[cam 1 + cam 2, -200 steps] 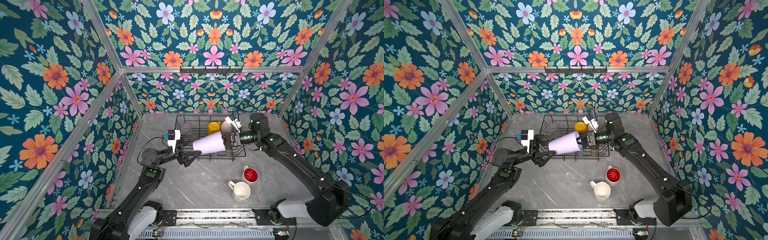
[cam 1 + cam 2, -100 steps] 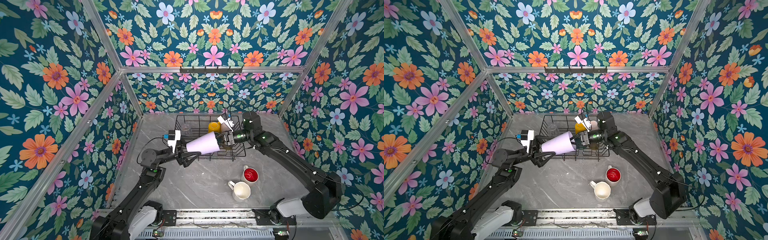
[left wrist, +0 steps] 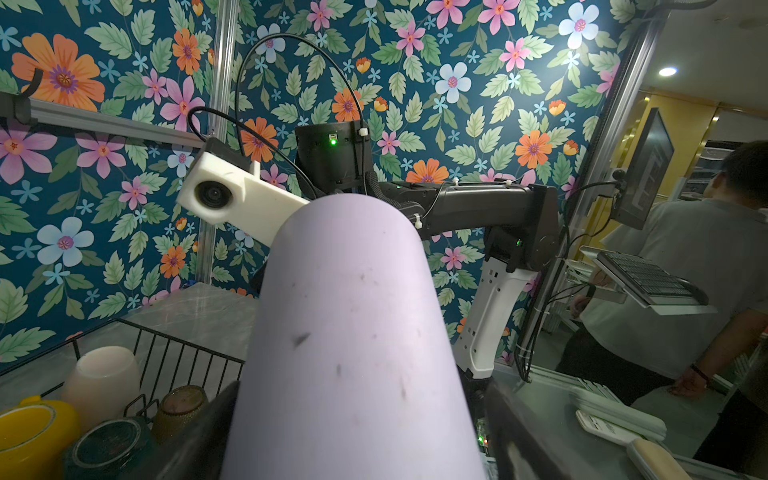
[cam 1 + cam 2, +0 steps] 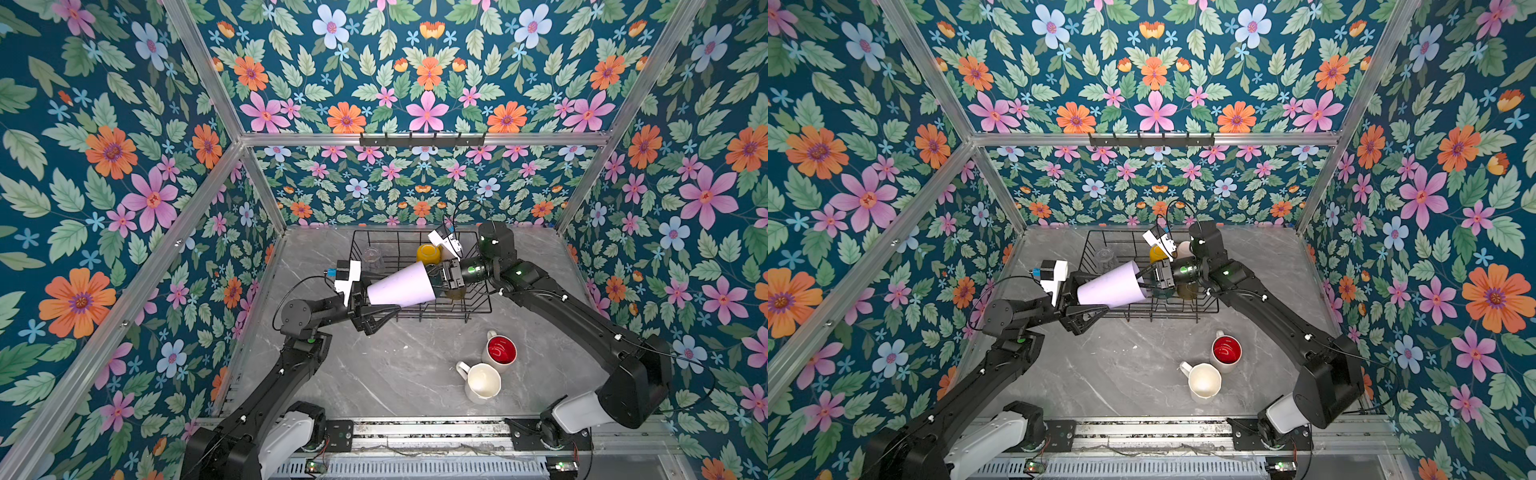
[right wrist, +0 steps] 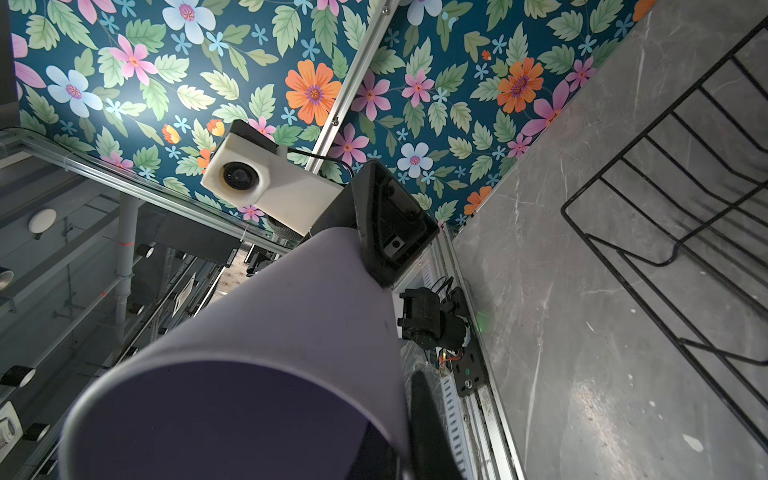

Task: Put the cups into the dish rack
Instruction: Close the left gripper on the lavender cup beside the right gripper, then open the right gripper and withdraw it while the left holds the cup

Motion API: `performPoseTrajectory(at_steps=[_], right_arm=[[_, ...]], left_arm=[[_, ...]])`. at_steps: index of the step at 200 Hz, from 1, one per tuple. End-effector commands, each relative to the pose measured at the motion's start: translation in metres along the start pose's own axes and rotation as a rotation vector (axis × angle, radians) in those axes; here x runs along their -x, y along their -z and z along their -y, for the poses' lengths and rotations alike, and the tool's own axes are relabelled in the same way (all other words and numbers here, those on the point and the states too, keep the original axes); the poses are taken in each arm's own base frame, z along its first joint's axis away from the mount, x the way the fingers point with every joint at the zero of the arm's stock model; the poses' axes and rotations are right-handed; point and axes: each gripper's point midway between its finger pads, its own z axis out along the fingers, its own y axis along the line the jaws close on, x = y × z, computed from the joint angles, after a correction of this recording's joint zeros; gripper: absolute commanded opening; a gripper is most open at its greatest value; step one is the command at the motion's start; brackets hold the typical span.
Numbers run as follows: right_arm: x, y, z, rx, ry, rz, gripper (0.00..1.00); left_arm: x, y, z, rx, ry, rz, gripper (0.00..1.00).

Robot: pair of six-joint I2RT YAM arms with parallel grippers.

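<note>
Flowered wallpaper on a dark blue ground covers the walls around a grey marbled table (image 4: 374, 374). At its far side stands the dish rack (image 4: 390, 239), and in both top views the lilac tumbler (image 4: 401, 284) hangs in the air over the rack's near left corner, almost flat, mouth toward the right arm and closed bottom toward the left arm. The right gripper (image 4: 435, 277) is clenched on the tumbler's rim, one finger inside the mouth and one outside. The left gripper (image 4: 378, 297) has its fingers spread wide on two sides of the tumbler's bottom end; whether they press on it I cannot tell. Inside the rack, the left wrist view shows four cups close together: the yellow mug (image 3: 33, 432), the dark green mug (image 3: 110, 451), the olive-amber glass (image 3: 180, 405) and the cream cup (image 3: 102, 376), this last one bottom up. The clear glass (image 4: 372, 257) stands in the far left part of the rack. On the table in front of the rack, on the right arm's side, the red-lined white mug (image 4: 500, 351) and the white mug (image 4: 482, 382) stand upright, just beside each other.
</note>
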Motion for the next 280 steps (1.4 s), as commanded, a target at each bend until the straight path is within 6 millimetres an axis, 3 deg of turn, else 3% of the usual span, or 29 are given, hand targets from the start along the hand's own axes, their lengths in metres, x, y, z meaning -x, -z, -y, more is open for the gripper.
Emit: performPoseTrajectory(at_steps=[1,43,73,91,111,133,160,183,204,251,280], right_arm=[[0.002,-0.002,-0.007,0.021,0.036,-0.003,0.0],[0.002,-0.004,-0.007,0.027,0.035,-0.008,0.0],[0.003,-0.005,-0.005,0.027,0.031,-0.011,0.0],[0.004,-0.005,-0.005,0.018,0.031,-0.004,0.0],[0.006,-0.004,-0.004,0.0,0.033,0.007,0.07],[0.008,-0.002,-0.003,-0.031,0.04,0.023,0.17],[0.013,0.01,0.006,-0.107,0.033,0.066,0.34],[0.022,0.031,0.015,-0.171,0.015,0.136,0.46],[0.029,0.058,0.031,-0.301,0.002,0.228,0.6],[0.027,0.111,0.062,-0.677,0.041,0.396,0.88],[0.024,0.134,0.069,-0.803,0.058,0.47,0.96]], left_arm=[[0.006,0.0,0.01,-0.039,-0.052,0.004,0.89],[0.006,0.0,0.011,-0.043,-0.049,0.006,0.84],[0.008,0.0,0.013,-0.051,-0.052,0.011,0.71],[0.009,0.0,0.014,-0.053,-0.054,0.012,0.56],[0.01,-0.001,0.014,-0.054,-0.057,0.013,0.33],[0.013,-0.001,0.016,-0.055,-0.065,0.018,0.14],[0.015,-0.001,0.015,-0.043,-0.068,0.015,0.02],[0.016,-0.002,0.011,-0.011,-0.083,0.006,0.0],[0.017,-0.003,-0.004,0.077,-0.088,-0.021,0.0],[0.017,0.007,-0.068,0.443,-0.054,-0.13,0.0],[0.022,0.015,-0.102,0.616,-0.014,-0.175,0.0]])
